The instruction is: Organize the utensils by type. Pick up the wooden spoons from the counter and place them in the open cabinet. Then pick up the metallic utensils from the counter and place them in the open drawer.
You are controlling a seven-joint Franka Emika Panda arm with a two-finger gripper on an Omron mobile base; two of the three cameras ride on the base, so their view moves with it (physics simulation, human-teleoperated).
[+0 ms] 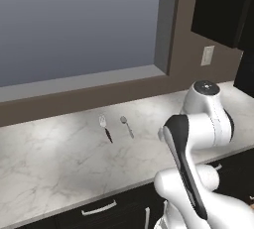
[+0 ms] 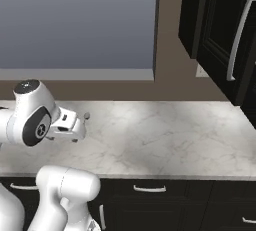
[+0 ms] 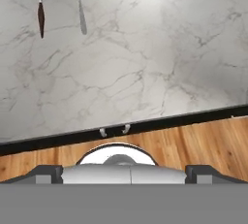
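Silver and small, the dark-handled fork [image 1: 104,128] and the all-silver spoon [image 1: 127,126] lay side by side, apart, on the white marble surface [image 1: 59,158]. Well short of them hung the arm's fingers, spread wide and empty. Both looked light, stiff and slippery, lying flat; mid-handle seemed the best hold.

The left base view looks forward and down from behind the arm's left side, at middle range, over the counter [image 1: 59,158] toward the window [image 1: 79,25]. The right base view looks likewise from behind the arm's right, taking in the same counter [image 2: 165,135] and window [image 2: 80,20]. The hand view looks nearly straight down, from lower down, onto the counter [image 3: 145,58] and its front edge, with the fork [image 3: 40,2] and spoon [image 3: 80,2] that the left base view shares [image 1: 105,128], [image 1: 127,126].
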